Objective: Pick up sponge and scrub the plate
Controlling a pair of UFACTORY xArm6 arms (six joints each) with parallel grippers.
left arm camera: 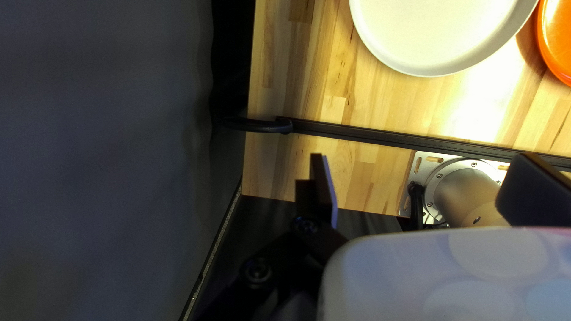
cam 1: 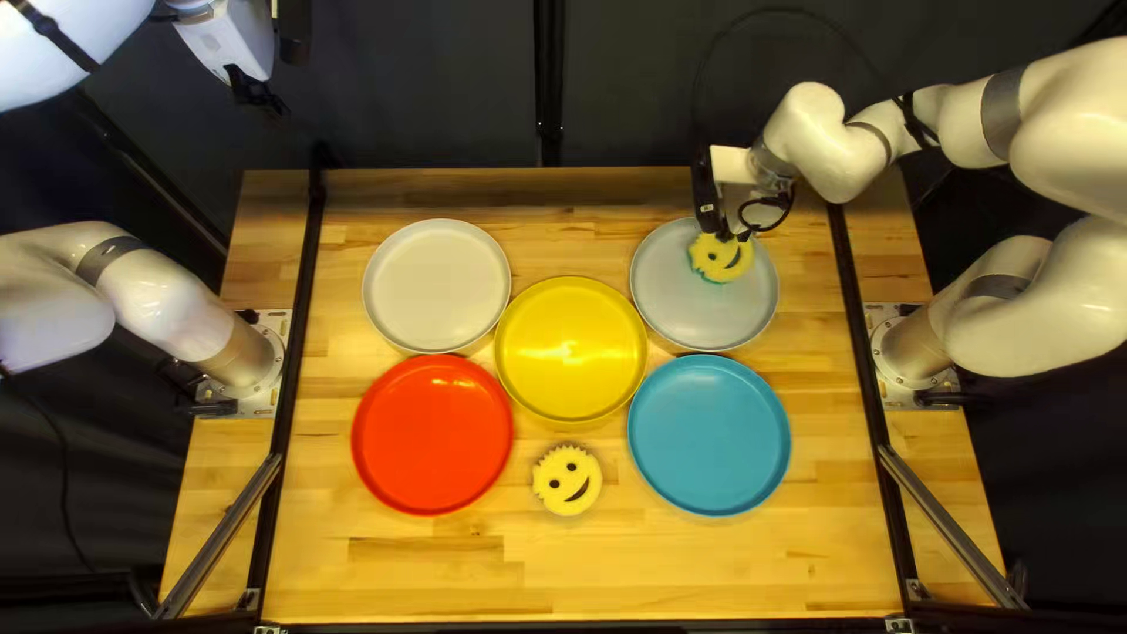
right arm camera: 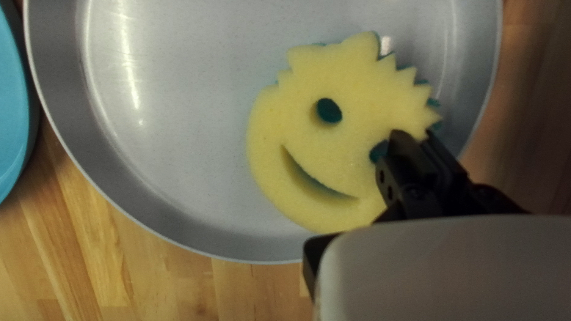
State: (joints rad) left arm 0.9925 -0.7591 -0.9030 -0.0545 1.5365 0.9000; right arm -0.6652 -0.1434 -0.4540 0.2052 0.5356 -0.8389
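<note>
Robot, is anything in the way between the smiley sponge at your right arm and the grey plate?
Nothing I can see. The sponge is right over the grey plate, inside its rim, and no other thing shows between them. The sponge's underside is hidden, though.

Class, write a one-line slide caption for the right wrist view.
The right hand grips a smiling yellow sponge at the gray plate.

On the wooden table (cam 1: 822, 528), in the top left view, a white plate (cam 1: 437, 285) lies beyond a red plate (cam 1: 432, 434); a yellow plate (cam 1: 571, 349) occupies the centre, with a blue plate (cam 1: 709, 434) to its near right. A smiling yellow sponge (cam 1: 567, 479) rests between red and blue.
</note>
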